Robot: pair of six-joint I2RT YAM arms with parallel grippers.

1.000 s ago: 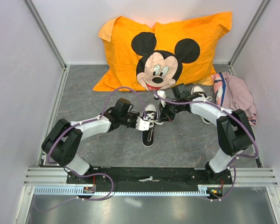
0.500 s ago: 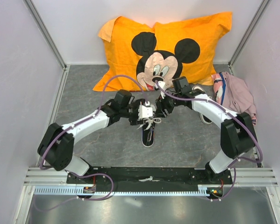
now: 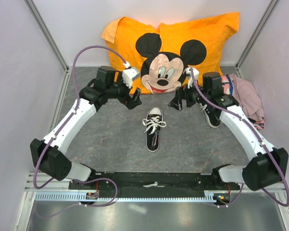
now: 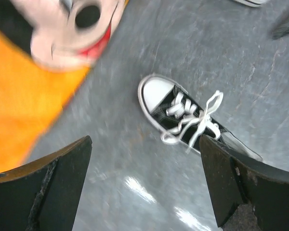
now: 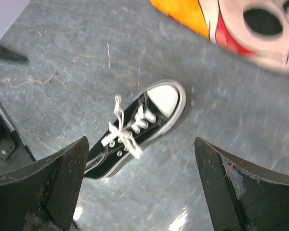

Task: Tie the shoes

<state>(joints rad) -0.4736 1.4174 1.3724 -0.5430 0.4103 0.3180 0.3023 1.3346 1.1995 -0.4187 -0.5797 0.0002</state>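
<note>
One black shoe (image 3: 153, 129) with a white toe cap lies in the middle of the grey floor, toe toward the pillow. Its white laces (image 3: 154, 124) are gathered in a bow over the tongue. Both wrist views look down on this shoe (image 4: 192, 120) (image 5: 135, 130). The other shoe (image 3: 210, 115) lies to the right, partly under my right arm. My left gripper (image 3: 133, 99) hovers up and left of the middle shoe, open and empty (image 4: 144, 185). Opposite it, up and right of that shoe, my right gripper (image 3: 176, 102) is also open with nothing between its fingers (image 5: 142, 187).
An orange Mickey Mouse pillow (image 3: 168, 48) leans against the back wall, just behind both grippers. A pink cloth (image 3: 244, 98) lies at the right wall. Metal frame posts and white walls close in the sides.
Both grippers let go of the laces, opened wide and pulled up and apart toward the pillow. The middle shoe stays put with its bow.
</note>
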